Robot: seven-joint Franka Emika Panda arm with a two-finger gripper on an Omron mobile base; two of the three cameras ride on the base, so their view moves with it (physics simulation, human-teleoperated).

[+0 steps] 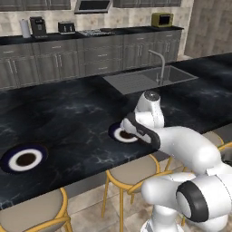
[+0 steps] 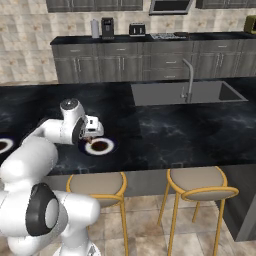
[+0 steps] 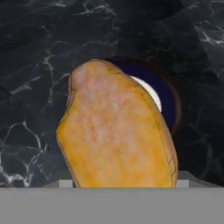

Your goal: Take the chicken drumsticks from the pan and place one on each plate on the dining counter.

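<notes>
Started at the far left: left plate (image 1: pixel 9 161) lay on the table (image 1: pixel 68 122), well apart from the right plate (image 2: pixel 108 150) and on the same near edge. Carried a dark patch at its centre; could not be told whether that was the darker drumstick or mere shading. Moved rightward to the right plate itself, a white disc with a dark rim, close to the table's near edge. Hung just above it: the claw (image 2: pixel 91 135), pointed down, with the arm reaching in from that plate's left in the right base view. Stood wide yet gripped, jaws clamped on the golden-orange drumstick (image 3: pixel 116 131), a broad piece that kept them well apart. Looked along the hand and found the drumstick directly before the camera, covering most of the right plate, whose rim peeped out behind it on one side. Ran lengthwise away from the claw toward that plate, rounded narrow end farthest out, broad end between the jaws. Judged therefore: piece above the right plate, a little off its centre, so called for a short lowering and a release, hardly any sideways travel. Risked a roll toward the rim if dropped from height. Ended further right and beyond the right plate: the sink (image 1: pixel 149 79), sunk into the table, well apart.
</notes>
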